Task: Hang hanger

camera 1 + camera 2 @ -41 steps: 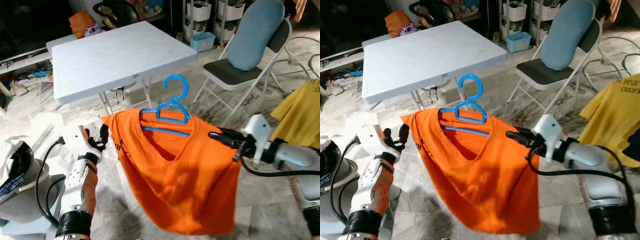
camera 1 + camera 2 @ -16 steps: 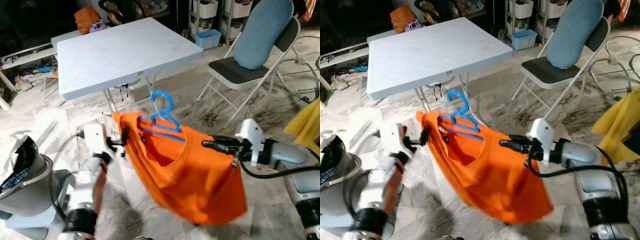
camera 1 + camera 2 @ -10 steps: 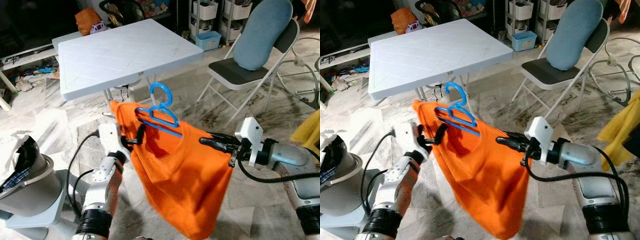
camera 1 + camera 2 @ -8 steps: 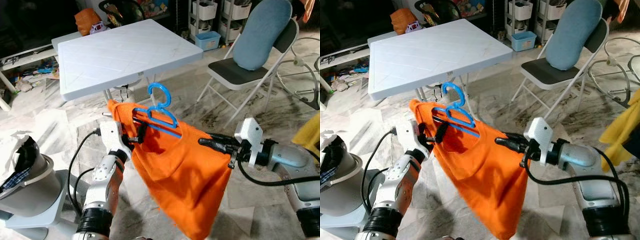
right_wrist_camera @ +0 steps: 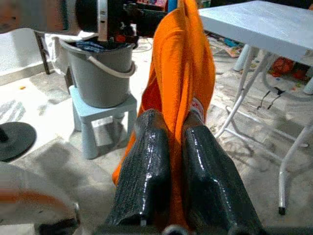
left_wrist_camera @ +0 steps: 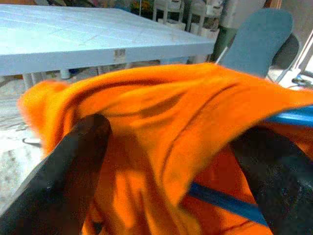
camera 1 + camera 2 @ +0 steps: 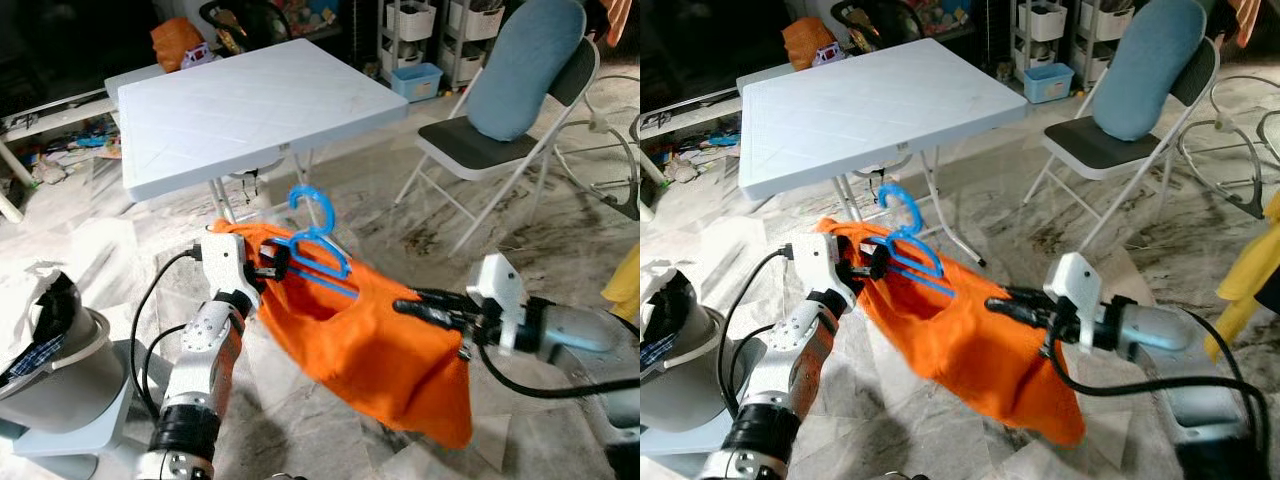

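An orange shirt [image 7: 370, 350] on a blue hanger [image 7: 318, 252] is held up in the air between the two arms, in front of a white folding table [image 7: 240, 105] and above the marble floor [image 7: 420, 225]. The left claw [image 7: 268, 262] sits at the left end of the garment; in the left wrist view its two black fingers [image 6: 73, 166] stand spread apart with the orange cloth and a blue bar of the hanger lying between them, and whether they actually press on either cannot be told. The right claw [image 7: 412, 303] is at the right end of the shirt, and the right wrist view shows its fingers [image 5: 146, 166] clenched close together with a fold of orange cloth pinched between them. The shirt sags between the two claws and its lower hem hangs down to the near right. The hanger's hook [image 7: 895, 205] rises above the collar, tilted toward the far left, touching nothing, just in front of the table's near edge. A grey folding chair [image 7: 495, 130] with a blue cushion on its back stands at the far right. A grey bucket [image 7: 45, 370] on a small pale stool stands at the near left, beside the left arm
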Motion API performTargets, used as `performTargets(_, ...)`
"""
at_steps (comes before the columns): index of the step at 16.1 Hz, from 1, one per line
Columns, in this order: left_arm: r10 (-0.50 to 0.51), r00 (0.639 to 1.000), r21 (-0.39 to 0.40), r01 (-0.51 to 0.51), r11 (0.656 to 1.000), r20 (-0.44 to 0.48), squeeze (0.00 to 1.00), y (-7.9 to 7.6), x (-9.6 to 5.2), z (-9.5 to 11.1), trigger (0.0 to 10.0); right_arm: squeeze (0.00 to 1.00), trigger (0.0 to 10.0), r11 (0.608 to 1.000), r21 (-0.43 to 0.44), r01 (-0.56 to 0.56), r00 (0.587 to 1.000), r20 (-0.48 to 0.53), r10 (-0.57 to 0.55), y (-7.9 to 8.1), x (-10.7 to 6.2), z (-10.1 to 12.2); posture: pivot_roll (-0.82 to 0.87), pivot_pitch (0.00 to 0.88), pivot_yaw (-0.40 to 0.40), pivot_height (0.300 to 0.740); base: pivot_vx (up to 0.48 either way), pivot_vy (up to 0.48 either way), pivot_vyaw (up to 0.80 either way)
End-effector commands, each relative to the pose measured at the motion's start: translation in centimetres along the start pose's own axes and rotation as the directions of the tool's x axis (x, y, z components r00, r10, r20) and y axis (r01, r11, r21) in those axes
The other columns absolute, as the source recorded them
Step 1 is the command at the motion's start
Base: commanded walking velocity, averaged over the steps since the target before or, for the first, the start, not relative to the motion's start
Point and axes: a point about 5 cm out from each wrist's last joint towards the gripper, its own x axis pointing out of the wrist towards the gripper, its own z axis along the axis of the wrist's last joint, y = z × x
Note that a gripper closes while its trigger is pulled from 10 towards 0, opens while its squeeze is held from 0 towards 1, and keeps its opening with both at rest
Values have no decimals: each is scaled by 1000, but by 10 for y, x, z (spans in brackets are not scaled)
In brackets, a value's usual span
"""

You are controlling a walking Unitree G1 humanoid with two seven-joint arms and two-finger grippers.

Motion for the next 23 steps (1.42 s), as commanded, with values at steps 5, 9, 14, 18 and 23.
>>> performTargets(5,108,994,42,-108,993,2,0,28,1,4,4471,0,10000,999,-29,-23,1000,19,24,0,-12,13,-133,0,142,740,0,0,0)
performTargets(9,74,997,46,-74,996,-3,0,28,-1,1,0,0,10000,998,-58,25,1000,11,-24,-10,-13,17,-128,0,139,740,0,0,0)
performTargets(14,89,996,65,-87,994,-28,0,38,-5,-3,0,0,10000,997,-74,39,999,-7,-40,-16,-17,18,-124,0,134,740,0,0,0)
performTargets(18,103,994,78,-101,992,-27,0,44,-4,0,0,0,10000,995,-85,59,998,-25,-61,-20,-24,17,-128,0,138,740,0,0,0)
performTargets(23,119,993,93,-117,989,-25,0,52,-5,3,0,0,10000,981,-194,14,979,-197,-53,-31,-60,12,-126,0,138,740,0,0,0)
